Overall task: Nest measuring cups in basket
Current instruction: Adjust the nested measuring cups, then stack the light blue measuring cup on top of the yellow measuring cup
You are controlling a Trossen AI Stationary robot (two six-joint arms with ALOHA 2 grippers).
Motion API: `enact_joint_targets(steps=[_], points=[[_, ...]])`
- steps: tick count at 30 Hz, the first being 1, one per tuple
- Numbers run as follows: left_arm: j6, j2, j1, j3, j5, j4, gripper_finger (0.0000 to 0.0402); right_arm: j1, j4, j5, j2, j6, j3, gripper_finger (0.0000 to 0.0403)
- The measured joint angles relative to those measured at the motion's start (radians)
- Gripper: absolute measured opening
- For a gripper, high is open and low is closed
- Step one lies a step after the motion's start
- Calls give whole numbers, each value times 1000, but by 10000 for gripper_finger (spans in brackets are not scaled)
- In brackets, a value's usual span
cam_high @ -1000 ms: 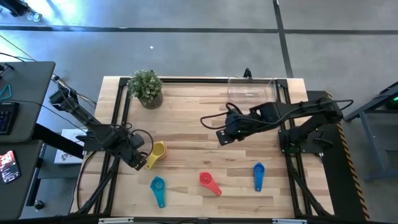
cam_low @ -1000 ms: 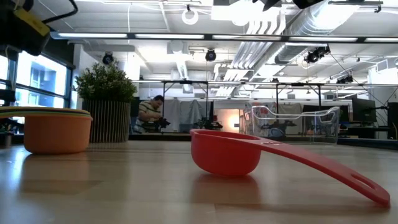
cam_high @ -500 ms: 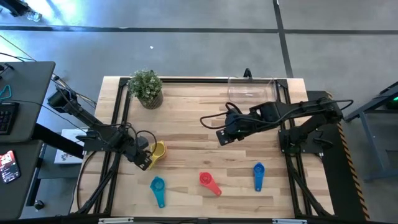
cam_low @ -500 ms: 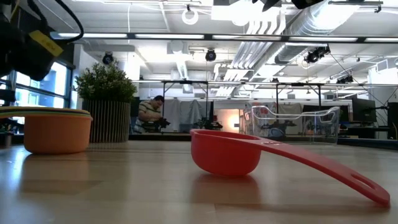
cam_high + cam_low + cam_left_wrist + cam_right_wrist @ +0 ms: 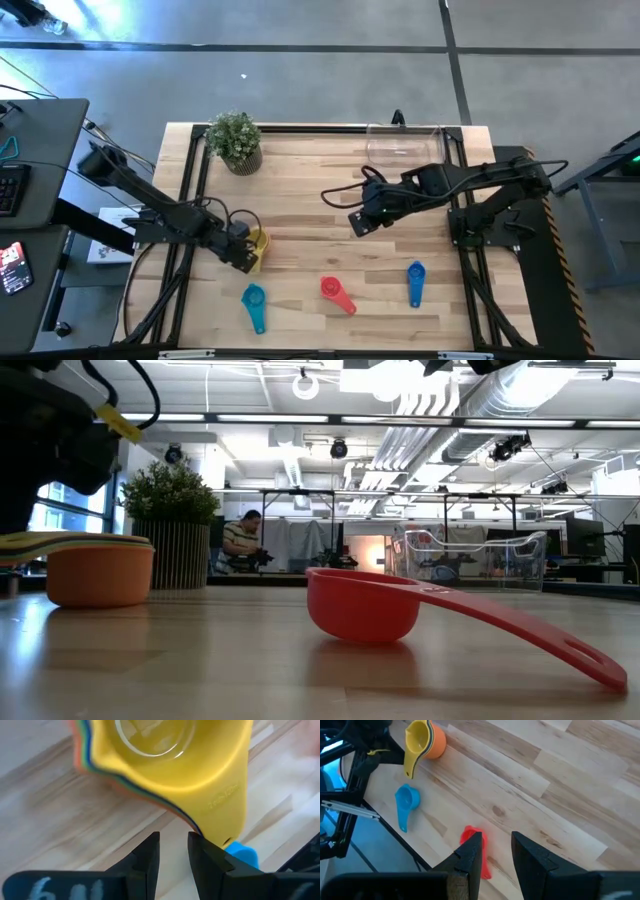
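Several measuring cups sit nested, yellow on top and orange outermost, as one stack (image 5: 258, 241) (image 5: 100, 573) (image 5: 165, 755) standing on its base at the table's left. My left gripper (image 5: 245, 260) (image 5: 173, 851) slants down beside the stack's handles, open by a narrow gap with only wood between its fingers. My right gripper (image 5: 360, 220) (image 5: 496, 851) hangs open above the table's middle, holding nothing. The light blue cup (image 5: 253, 297), red cup (image 5: 333, 289) (image 5: 362, 605) and blue cup (image 5: 415, 272) lie apart along the near side. The clear basket (image 5: 403, 145) (image 5: 470, 560) stands at the far right. My left gripper meets the side edge of the stacked handles (image 5: 210, 827), near their free end, with the tip of one finger (image 5: 200, 847); nothing lies between the two fingers. It comes from above, slanting down from the table's left. The stack stands upright on the table.
A potted green plant (image 5: 234, 140) (image 5: 170, 525) stands at the far left corner. Bare wood lies between the stack and the basket. Beyond the table's far edge a person shows in the room (image 5: 243, 545).
My left gripper has come down and toward the table's right, onto the handle end of the stack, tipping more steeply downward. The stack has shifted a little along the table in the low view. My right gripper has kept still.
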Motion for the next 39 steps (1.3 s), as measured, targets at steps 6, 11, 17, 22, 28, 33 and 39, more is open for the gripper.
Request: enact_joint_targets(steps=[6, 11, 17, 22, 28, 33, 39], points=[[0, 67, 0, 7, 4, 69, 90, 0, 0, -8, 0, -19, 0, 97], [18, 90, 12, 36, 6, 70, 90, 0, 0, -8, 0, -19, 0, 97], [103, 54, 50, 73, 50, 25, 90, 0, 0, -21, 0, -19, 0, 97], [119, 5, 65, 100, 57, -88, 90, 2, 0, -44, 0, -19, 0, 97], [151, -71, 65, 142, 60, -201, 90, 23, 0, -46, 0, 12, 0, 97], [201, -146, 65, 188, 60, -211, 90, 55, 14, -33, 0, 20, 0, 97], [246, -217, 64, 268, 60, -208, 90, 94, 57, 9, 0, 39, 0, 97]])
